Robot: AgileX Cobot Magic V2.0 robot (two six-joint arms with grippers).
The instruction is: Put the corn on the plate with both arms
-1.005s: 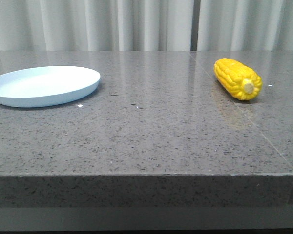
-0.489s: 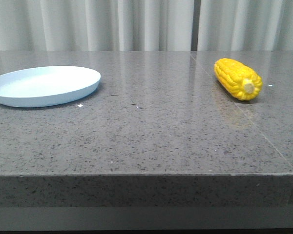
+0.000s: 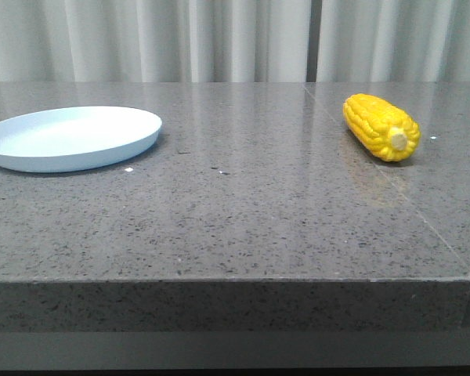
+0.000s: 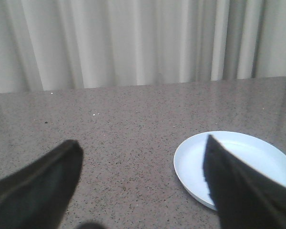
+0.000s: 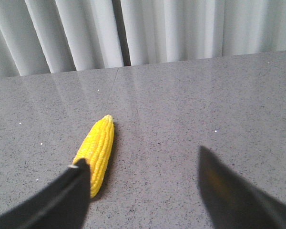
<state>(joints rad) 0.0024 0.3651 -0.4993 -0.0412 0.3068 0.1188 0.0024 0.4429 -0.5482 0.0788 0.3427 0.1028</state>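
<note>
The yellow corn (image 3: 380,126) lies on the grey stone table at the right, its paler stub end toward me. The pale blue plate (image 3: 70,138) sits at the left, empty. Neither gripper shows in the front view. In the right wrist view my right gripper (image 5: 142,157) is open and empty above the table; the corn (image 5: 96,151) lies beside and partly behind one finger (image 5: 62,200). In the left wrist view my left gripper (image 4: 143,145) is open and empty; the plate (image 4: 190,164) lies partly behind one finger (image 4: 243,191).
The table (image 3: 243,204) has a front edge close to the camera and a seam running near the corn. Pale curtains (image 3: 235,39) hang behind the table's far edge.
</note>
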